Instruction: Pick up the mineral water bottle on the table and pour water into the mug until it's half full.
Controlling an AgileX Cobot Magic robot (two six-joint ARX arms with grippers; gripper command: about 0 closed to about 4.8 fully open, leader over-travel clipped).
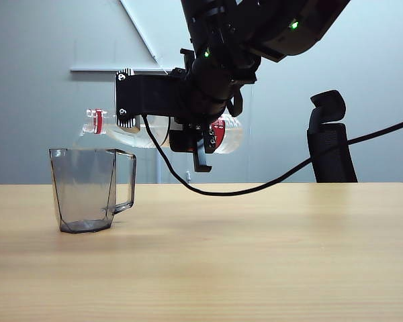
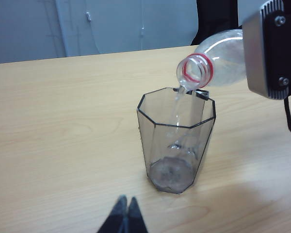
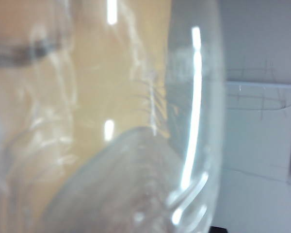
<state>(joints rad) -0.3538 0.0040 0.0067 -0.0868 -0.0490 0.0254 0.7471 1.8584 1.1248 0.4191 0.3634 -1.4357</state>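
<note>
The mineral water bottle (image 1: 131, 136) lies almost level in the air, and my right gripper (image 1: 200, 139) is shut on its labelled middle. Its open red-ringed neck (image 2: 196, 70) hangs over the rim of the mug (image 2: 176, 141), and a thin stream of water (image 2: 176, 108) falls into it. The smoky-grey mug (image 1: 87, 191) stands on the table (image 1: 255, 255) at the left, with a shallow layer of water at its bottom. In the right wrist view the clear bottle wall (image 3: 136, 145) fills the picture and hides the fingers. My left gripper (image 2: 125, 203) is shut and empty, hovering just short of the mug.
A black cable (image 1: 255, 190) sags from the right arm down close to the tabletop to the right of the mug. A black office chair (image 1: 331, 137) stands beyond the table's far edge at the right. The right arm's black body (image 1: 221, 60) hangs over the middle.
</note>
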